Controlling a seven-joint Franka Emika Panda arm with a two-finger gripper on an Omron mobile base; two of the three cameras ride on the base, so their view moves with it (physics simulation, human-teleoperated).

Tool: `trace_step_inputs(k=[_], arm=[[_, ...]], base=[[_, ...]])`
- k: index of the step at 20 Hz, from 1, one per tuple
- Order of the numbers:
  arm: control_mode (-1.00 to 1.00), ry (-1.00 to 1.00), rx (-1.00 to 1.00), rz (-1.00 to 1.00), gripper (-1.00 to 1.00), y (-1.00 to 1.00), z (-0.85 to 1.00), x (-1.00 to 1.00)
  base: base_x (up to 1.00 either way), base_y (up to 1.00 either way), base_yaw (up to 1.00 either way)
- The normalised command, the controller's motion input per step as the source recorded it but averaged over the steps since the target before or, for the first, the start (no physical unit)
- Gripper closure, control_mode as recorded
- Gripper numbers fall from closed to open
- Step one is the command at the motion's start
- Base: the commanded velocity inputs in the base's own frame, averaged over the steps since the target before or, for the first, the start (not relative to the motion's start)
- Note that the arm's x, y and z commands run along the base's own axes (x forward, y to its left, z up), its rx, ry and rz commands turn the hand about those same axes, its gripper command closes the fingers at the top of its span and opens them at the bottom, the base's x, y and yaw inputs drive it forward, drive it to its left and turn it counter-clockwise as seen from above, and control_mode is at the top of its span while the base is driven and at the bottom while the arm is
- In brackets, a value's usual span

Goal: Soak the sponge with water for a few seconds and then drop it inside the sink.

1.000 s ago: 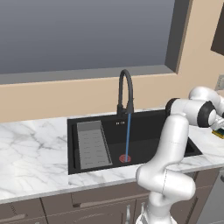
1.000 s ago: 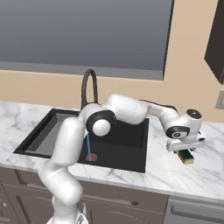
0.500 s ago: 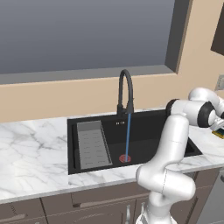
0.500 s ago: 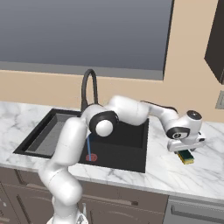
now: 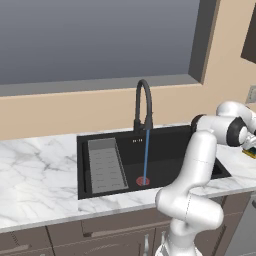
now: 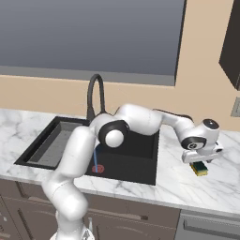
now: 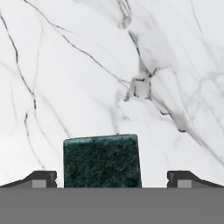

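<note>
The sponge (image 6: 200,168) lies on the marble counter right of the sink (image 6: 140,168), yellow with its dark green layer up; the left base view shows its edge (image 5: 249,152). My gripper (image 6: 202,158) hangs just above the sponge (image 7: 102,161), open. The fingertips (image 7: 41,179) stand on either side of it, well apart from its sides. Water (image 5: 146,156) runs as a thin blue stream from the black arched faucet (image 5: 142,105) down to the red drain (image 5: 143,180) in the black sink (image 5: 170,145).
A grey ribbed tray (image 5: 105,165) fills the sink's left part. Marble counter (image 5: 35,175) spreads to the left and continues right of the basin (image 6: 178,187). A window (image 5: 95,40) and beige wall rise behind. A dark cabinet (image 6: 232,42) hangs at the upper right.
The gripper has sunk slightly lower over the sponge. The water keeps running.
</note>
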Motion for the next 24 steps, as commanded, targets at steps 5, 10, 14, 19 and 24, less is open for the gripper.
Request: trace_step_inputs(k=[5, 10, 14, 19, 24], arm=[[-1.00, 0.00, 0.00, 0.00, -1.00, -0.08, -0.08, 0.00], [-1.00, 0.00, 0.00, 0.01, -1.00, -0.02, -0.10, 0.00], [-1.00, 0.00, 0.02, 0.01, -1.00, 0.00, -0.14, 0.00], [-1.00, 0.00, 0.03, 0.02, -1.00, 0.00, -0.18, 0.00], [-1.00, 0.00, 0.05, 0.05, -1.00, 0.00, -0.22, -0.14]], base=[[0.00, 0.00, 0.00], [0.00, 0.00, 0.00], [0.00, 0.00, 0.00], [0.00, 0.00, 0.00], [0.00, 0.00, 0.00]])
